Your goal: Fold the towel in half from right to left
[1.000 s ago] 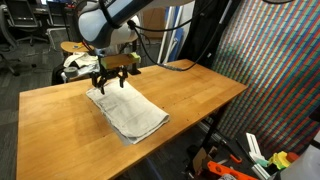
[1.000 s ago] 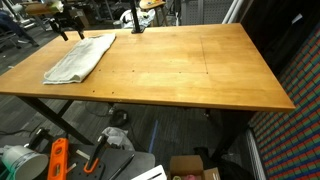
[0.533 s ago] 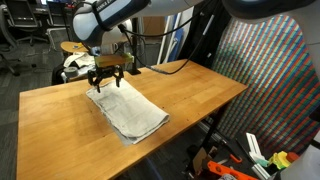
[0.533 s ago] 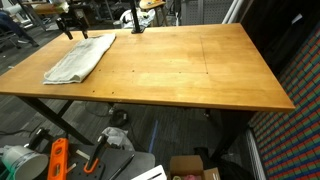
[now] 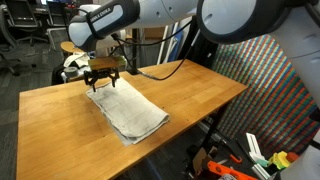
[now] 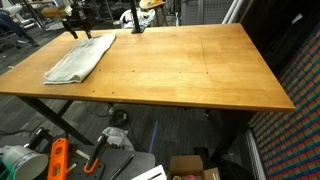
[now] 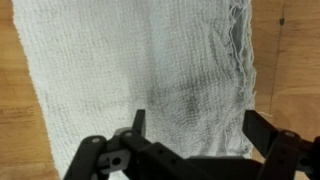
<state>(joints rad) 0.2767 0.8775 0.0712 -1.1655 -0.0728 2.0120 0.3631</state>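
A thin, soft towel [image 5: 127, 112] lies flat on the bench [image 5: 190, 95]. The gripper [image 5: 104, 82] hovers above its far end, fingers wide, empty. Likely limp; pinch an edge.

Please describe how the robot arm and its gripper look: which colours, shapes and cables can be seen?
The arm has rounded white segments with dark joints. A black cable hangs in a loop from the arm. The gripper is black, with angular linkage bars and two slim jaws.
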